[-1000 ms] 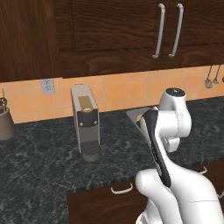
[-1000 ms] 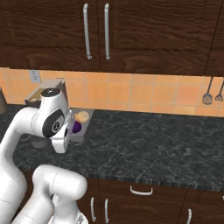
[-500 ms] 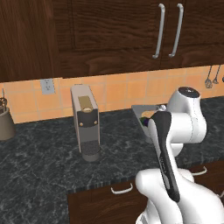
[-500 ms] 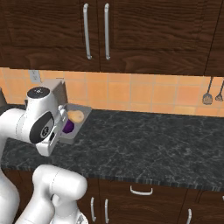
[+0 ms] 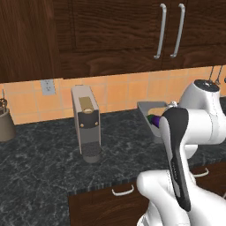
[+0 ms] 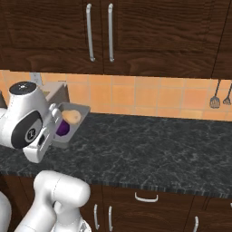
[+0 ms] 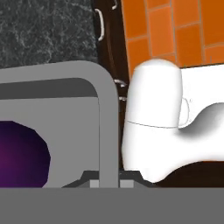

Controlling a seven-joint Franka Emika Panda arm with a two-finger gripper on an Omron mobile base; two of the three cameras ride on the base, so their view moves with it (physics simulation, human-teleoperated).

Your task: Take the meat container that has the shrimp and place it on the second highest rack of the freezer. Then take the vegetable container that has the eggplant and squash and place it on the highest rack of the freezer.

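Observation:
My gripper (image 7: pixel 107 183) is shut on the rim of the grey vegetable container (image 7: pixel 107 113); in the hand view the rim runs up between the fingertips. The purple eggplant (image 7: pixel 19 155) lies inside it. In the right base view the container (image 6: pixel 78 118) hangs above the black counter beside my wrist, holding the tan squash (image 6: pixel 71 117) and the eggplant (image 6: pixel 62 129). In the left base view the container (image 5: pixel 148 108) shows behind my forearm, with a bit of eggplant (image 5: pixel 152 118). The freezer, its racks and the shrimp are out of view.
A grey coffee machine (image 5: pixel 87 123) stands on the black counter (image 6: pixel 158 154) against the orange tiled wall. A dark utensil holder (image 5: pixel 5 126) sits at the far left. Utensils (image 6: pixel 219 96) hang at the right. Dark wood cabinets (image 6: pixel 99 31) are overhead.
The arm has drawn back toward the base with the container still in its grip. The coffee machine and counter have stayed where they were.

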